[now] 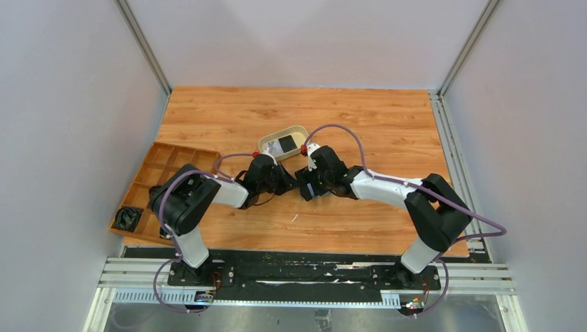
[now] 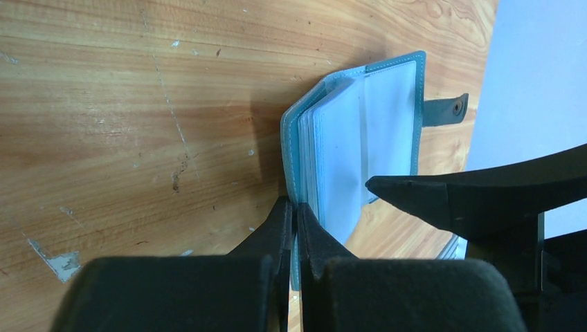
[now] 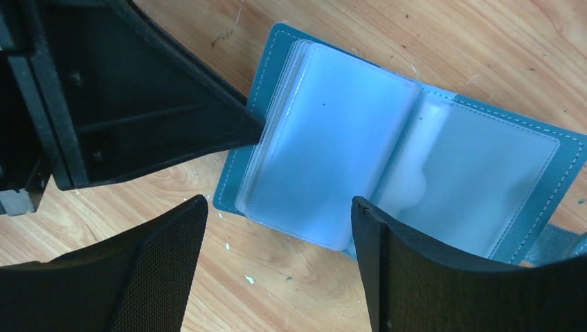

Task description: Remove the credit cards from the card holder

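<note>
While the left tool is clenched on the edge of one cover of the small teal-blue folding card holder, its two black fingers pressed together with the teal rim between them, the right tool stands released. Its fingers are wide apart and grasp nothing.

From the right wrist, one of those open fingers sits over bare wood just off the holder's corner. The other is at the lower edge of the stack of cloudy pale plastic pockets, close to the fold. Whether it touches the stack I cannot tell. The left tool's dark wedge comes in from the far side and meets the outer rim of the same half.

The card holder lies opened out like a book. The pockets are piled on the half the left tool grips, and a single pale pocket lies flat on the other half. A little teal snap tab sticks out from the far cover's edge.

From above, the two tools meet nose to nose near the middle of the light wooden worktop, hiding the holder beneath them. Just behind them is a beige oval tray with something dark and something pale inside. At the worktop's left edge is a brown wooden box with square compartments, and a small black object lies in one near corner cell.
</note>
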